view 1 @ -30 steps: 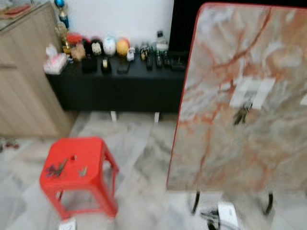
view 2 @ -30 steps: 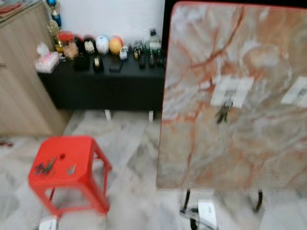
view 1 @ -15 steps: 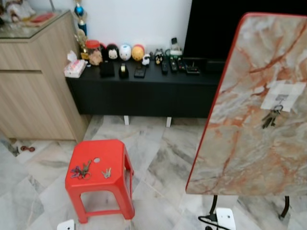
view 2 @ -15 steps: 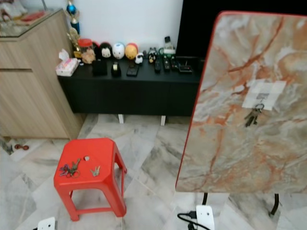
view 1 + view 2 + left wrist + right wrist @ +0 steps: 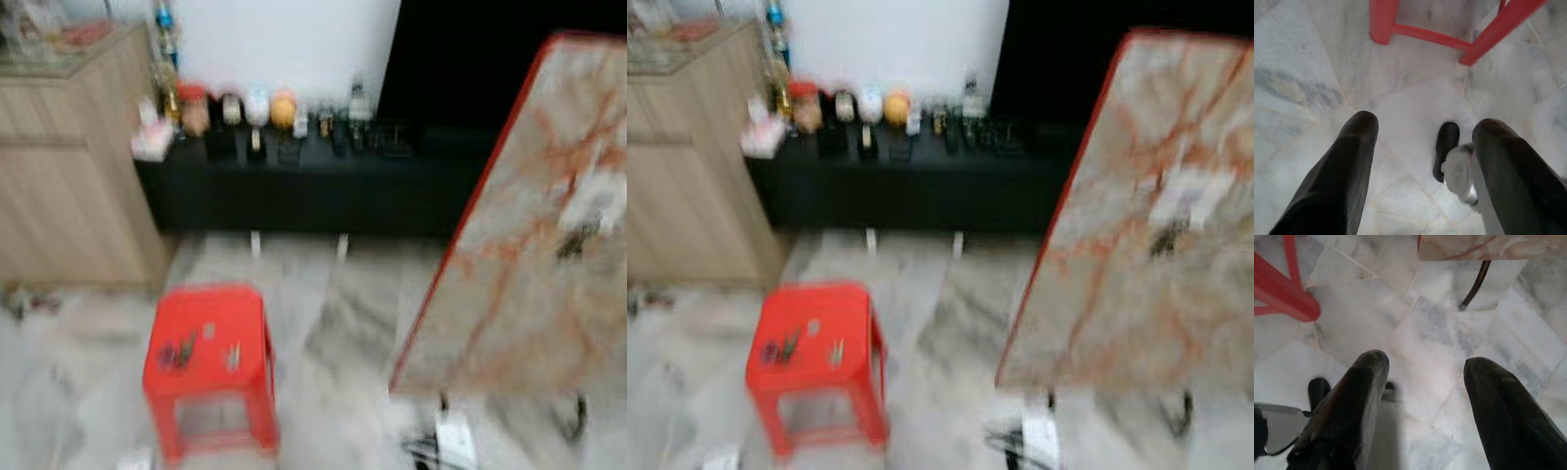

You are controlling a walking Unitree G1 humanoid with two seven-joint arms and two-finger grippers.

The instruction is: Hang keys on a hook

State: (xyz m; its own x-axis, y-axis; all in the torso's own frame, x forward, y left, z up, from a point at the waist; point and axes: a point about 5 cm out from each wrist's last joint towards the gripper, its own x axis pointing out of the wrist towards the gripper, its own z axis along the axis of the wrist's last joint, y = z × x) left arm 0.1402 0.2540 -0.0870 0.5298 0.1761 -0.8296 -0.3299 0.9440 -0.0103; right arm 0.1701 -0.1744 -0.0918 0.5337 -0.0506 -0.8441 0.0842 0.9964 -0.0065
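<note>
Two bunches of keys (image 5: 179, 352) lie on top of a red plastic stool (image 5: 209, 364) on the marble floor, blurred in the eye views. One more bunch of keys (image 5: 1167, 238) hangs on a hook below a white label on the upright marble-patterned board (image 5: 1136, 245) at the right. My left gripper (image 5: 1422, 134) hangs open above the floor near the stool's legs (image 5: 1498, 29). My right gripper (image 5: 1425, 367) is open too, over bare floor between the stool's leg (image 5: 1283, 291) and the board's black foot (image 5: 1474, 286).
A low black cabinet (image 5: 313, 186) with figurines and remotes stands against the back wall. A wooden sideboard (image 5: 69, 166) is at the left. A white power strip with a cable (image 5: 446, 441) lies on the floor under the board.
The head views have gone blurred and the scene has shifted slightly, so the camera is moving. The keys, stool and board keep their places.
</note>
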